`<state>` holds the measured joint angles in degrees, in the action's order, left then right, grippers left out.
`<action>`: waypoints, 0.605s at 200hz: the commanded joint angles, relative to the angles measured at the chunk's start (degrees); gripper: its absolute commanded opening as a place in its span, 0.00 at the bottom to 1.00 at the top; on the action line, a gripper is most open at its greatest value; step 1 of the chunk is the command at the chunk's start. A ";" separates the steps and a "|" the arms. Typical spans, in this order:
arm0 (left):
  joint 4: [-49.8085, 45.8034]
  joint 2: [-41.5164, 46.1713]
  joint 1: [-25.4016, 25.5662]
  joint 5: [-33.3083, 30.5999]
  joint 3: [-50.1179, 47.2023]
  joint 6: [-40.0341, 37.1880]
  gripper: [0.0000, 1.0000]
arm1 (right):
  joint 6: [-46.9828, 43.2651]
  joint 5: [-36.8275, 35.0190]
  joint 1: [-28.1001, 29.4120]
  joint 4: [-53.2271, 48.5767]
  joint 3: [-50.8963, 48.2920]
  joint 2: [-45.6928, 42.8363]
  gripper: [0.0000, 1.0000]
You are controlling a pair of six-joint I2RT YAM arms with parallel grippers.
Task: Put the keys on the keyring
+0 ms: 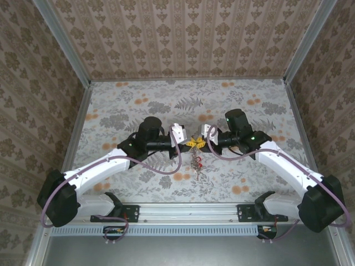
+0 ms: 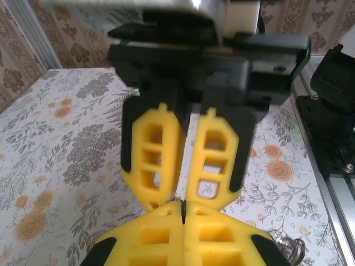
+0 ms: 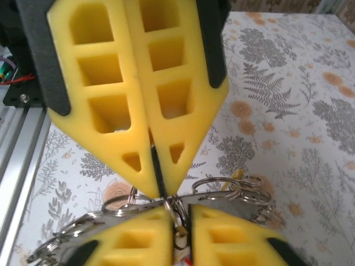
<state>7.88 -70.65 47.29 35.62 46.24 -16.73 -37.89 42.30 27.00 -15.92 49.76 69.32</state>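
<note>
Both grippers meet tip to tip above the middle of the table. My left gripper point(image 1: 191, 143) point(image 2: 183, 209) point(image 3: 158, 188) is shut on a thin dark metal edge that runs into the keyring point(image 3: 233, 195), a silver band lying across the right wrist view. My right gripper point(image 1: 198, 143) point(image 3: 178, 216) point(image 2: 186, 198) is closed from the opposite side, with a small split ring and a key's top pinched in the narrow slot between its fingers. Several small rings point(image 3: 247, 183) and a yellow bit point(image 3: 237, 175) sit along the keyring. The keys point(image 1: 197, 163) point(image 2: 291, 249) dangle below the grippers.
The floral table point(image 1: 138, 105) lies under both arms. Patterned walls close in the back and sides, with metal posts at the corners point(image 1: 83, 77). A metal rail point(image 1: 183, 213) with the arm bases runs along the near edge.
</note>
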 commanded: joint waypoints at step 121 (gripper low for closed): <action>-13.65 5.44 -3.91 5.71 0.64 -5.72 0.32 | -7.22 -7.65 1.96 -20.81 8.87 -2.68 0.00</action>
<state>-1.04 -65.32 43.40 35.57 46.22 -19.77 -42.15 37.21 27.66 -30.85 55.02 67.66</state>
